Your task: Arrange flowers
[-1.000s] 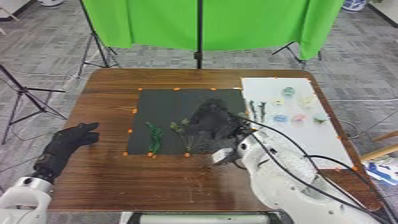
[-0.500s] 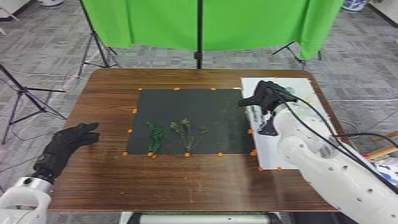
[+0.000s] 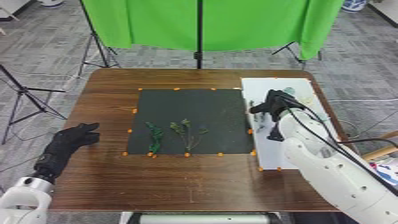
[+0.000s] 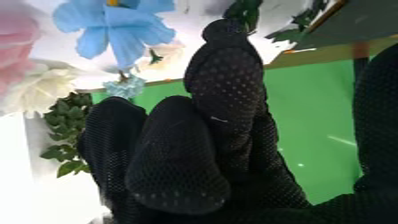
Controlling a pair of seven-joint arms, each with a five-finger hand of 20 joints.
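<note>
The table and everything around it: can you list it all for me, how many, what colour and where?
table: one, brown, centre
dark mat: one, near-black, mid-table
white sheet: one, white, table's right
sprigs: at least two, green, dark mat's near half
blue flower: one large, blue, white sheet
pink flower: one, pink, white sheet
cream flower: one large, cream, white sheet
orange markers: many, orange, round both mats
cloth: green, behind table
stands: several, black, behind and left
floor: grey
left hand: one, black, left of dark mat
right hand: one, black, over white sheet
</note>
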